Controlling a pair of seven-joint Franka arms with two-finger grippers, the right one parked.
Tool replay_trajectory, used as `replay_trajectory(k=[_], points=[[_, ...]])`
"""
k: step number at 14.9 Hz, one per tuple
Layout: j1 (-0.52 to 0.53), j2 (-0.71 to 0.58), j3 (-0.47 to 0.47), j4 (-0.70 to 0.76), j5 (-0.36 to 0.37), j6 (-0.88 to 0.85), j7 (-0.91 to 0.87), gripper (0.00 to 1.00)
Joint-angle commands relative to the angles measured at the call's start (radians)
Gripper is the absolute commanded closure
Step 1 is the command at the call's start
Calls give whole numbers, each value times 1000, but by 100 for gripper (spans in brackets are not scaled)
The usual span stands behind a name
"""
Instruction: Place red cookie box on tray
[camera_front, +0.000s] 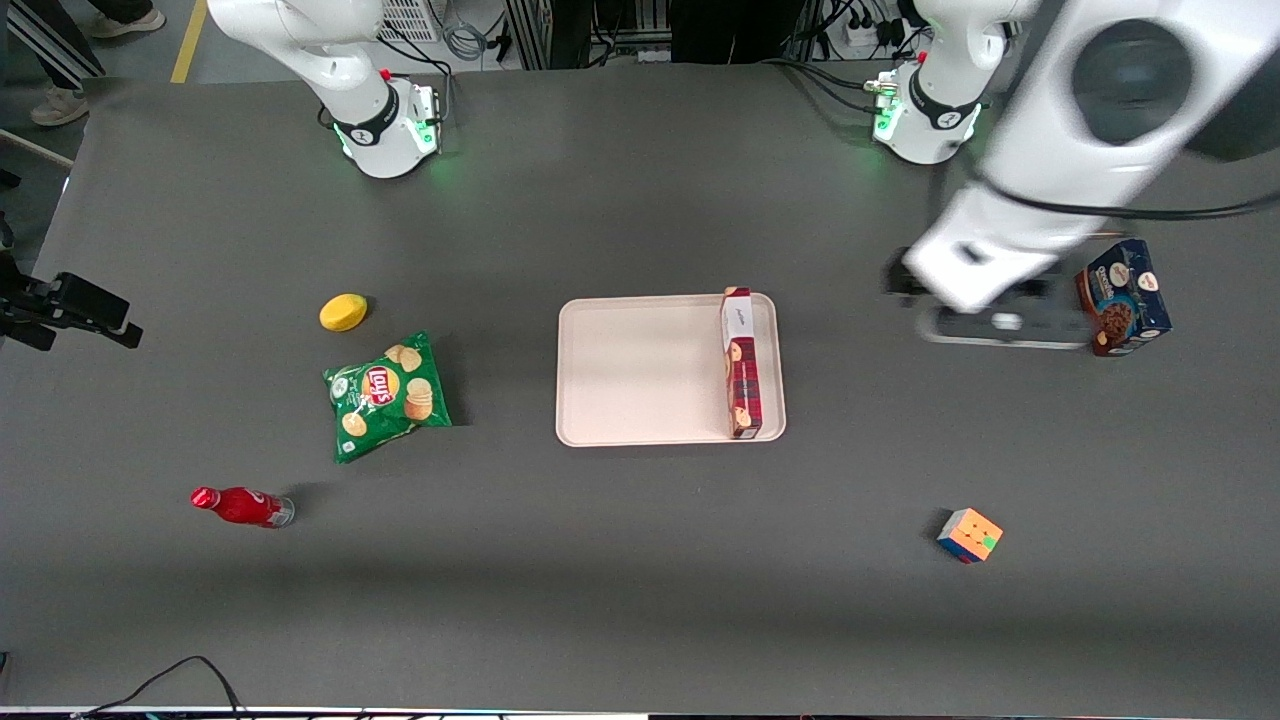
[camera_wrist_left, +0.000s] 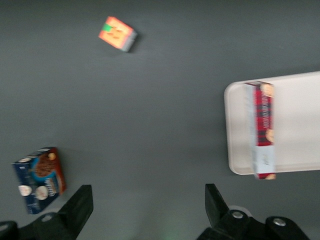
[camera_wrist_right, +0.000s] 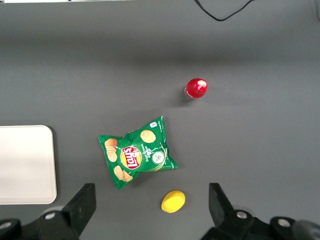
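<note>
Reading from the parked arm's end of the counter (camera_front: 640, 560) in the front view, I see a red bottle (camera_front: 240, 506) standing upright, a green chip bag (camera_front: 387, 394), and a yellow lemon-like item (camera_front: 343, 312) just beside the bag. Mid-counter sits the tray (camera_front: 640, 375). It holds one thing only: the red cookie box (camera_front: 740, 365), standing on a long narrow edge along the tray's rim toward the working arm's end, red plaid side up. Next come a colour cube (camera_front: 969, 535), nearer the front camera, then my hand (camera_front: 985, 325), raised above bare counter with fingers (camera_wrist_left: 80, 207) spread wide and gripping nothing. A blue and brown cookie box (camera_front: 1125, 297) stands just beside it.
</note>
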Motion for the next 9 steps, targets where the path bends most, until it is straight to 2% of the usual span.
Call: replay_trajectory(k=[1, 5, 9], points=[[-26, -57, 188, -83, -45, 53, 166, 0], [-30, -137, 302, -249, -154, 206, 253, 0], [-29, -145, 305, -249, -162, 196, 254, 0]])
